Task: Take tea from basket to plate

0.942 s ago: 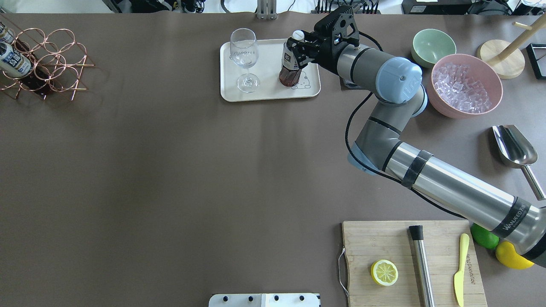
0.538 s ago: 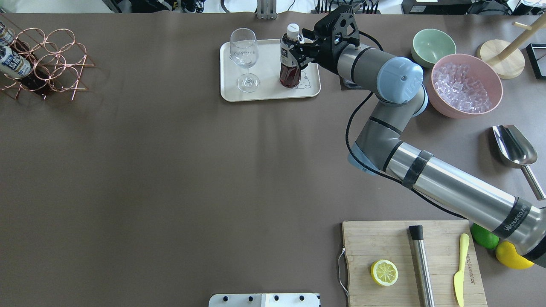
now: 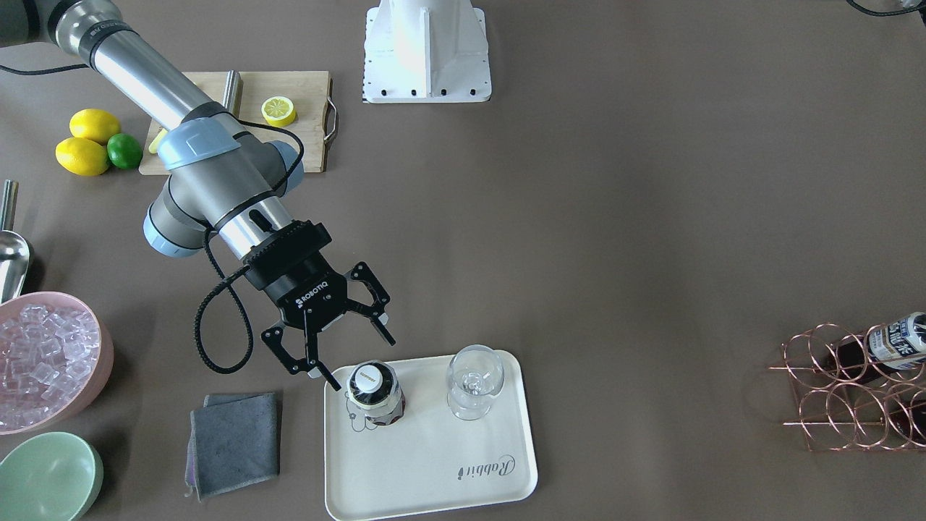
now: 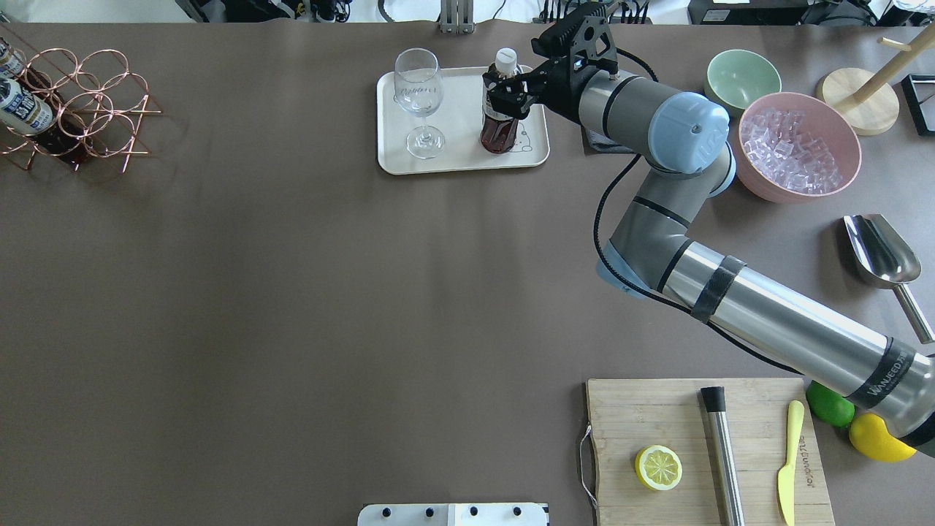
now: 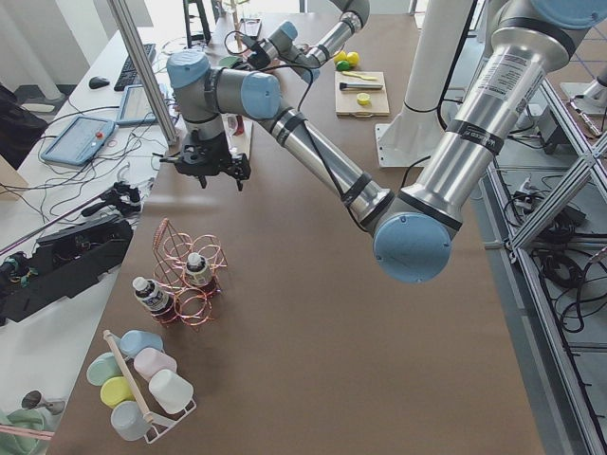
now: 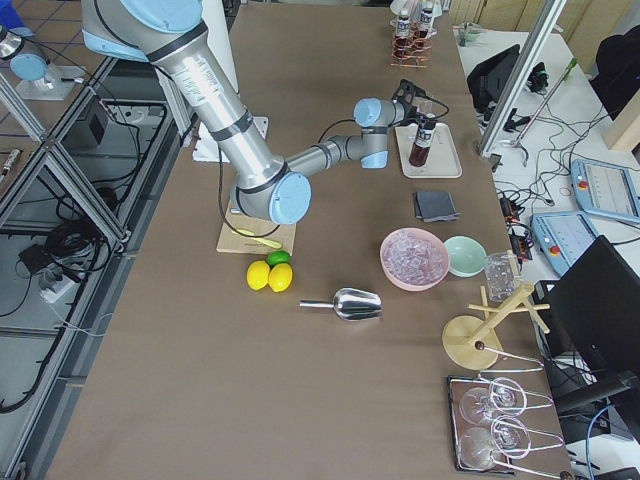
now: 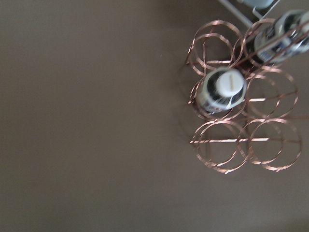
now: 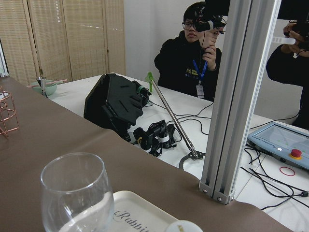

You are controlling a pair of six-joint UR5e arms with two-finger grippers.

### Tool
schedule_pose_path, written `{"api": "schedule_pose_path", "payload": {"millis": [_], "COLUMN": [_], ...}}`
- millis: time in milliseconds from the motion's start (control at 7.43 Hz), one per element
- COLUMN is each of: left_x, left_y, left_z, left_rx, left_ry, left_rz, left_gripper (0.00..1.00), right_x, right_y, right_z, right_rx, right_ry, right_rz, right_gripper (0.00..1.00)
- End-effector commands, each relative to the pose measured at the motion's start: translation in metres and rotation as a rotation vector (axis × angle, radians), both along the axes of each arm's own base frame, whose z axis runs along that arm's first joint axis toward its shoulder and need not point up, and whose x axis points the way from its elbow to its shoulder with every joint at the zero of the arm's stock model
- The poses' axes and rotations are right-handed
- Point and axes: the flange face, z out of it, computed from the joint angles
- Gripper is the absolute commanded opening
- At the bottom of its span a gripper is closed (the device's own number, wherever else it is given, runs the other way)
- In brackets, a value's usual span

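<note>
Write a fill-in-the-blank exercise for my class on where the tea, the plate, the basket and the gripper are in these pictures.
1. On the plate, the tea bottle stands next to a clear ___.
2. The right gripper beside that bottle is ___, gripping nothing.
3. The basket holds ___ bottles.
4. The cut lemon lies on the wooden ___.

Missing words: glass; open; two; board.
</note>
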Motion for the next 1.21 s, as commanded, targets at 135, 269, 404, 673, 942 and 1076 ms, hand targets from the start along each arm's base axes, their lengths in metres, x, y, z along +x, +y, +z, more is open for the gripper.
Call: {"api": "schedule_pose_path", "payload": {"millis": [135, 269, 404, 673, 942, 1076], "left_x": [0.151, 0.15, 0.15, 0.18, 0.19, 0.211], "left_y": [0.05, 0.058, 0.062, 0.072, 0.075, 0.082], "left_z": [0.007, 0.004, -0.003, 0.003, 0.006, 0.008], "left_rx": [-0.05, -0.024, -0.004, 0.023, 0.015, 0.011], "left_ry": [0.224, 0.241, 0.244, 0.211, 0.212, 0.205], "left_rz": [0.27, 0.278, 0.283, 0.337, 0.355, 0.393], "left_gripper": [0.97, 0.97, 0.97, 0.97, 0.97, 0.97], "right_x": [0.066, 0.085, 0.106, 0.136, 0.171, 0.181], "right_y": [-0.019, -0.012, -0.003, 0.02, 0.019, 0.015], "right_z": [-0.002, 0.019, 0.042, 0.112, 0.169, 0.198], "right_rx": [-0.007, -0.017, -0.061, -0.232, -0.411, -0.55], "right_ry": [0.021, 0.036, 0.073, 0.175, 0.278, 0.352], "right_rz": [-0.064, -0.124, -0.181, -0.288, -0.321, -0.353], "right_gripper": [1.0, 1.0, 1.0, 1.0, 1.0, 1.0]}}
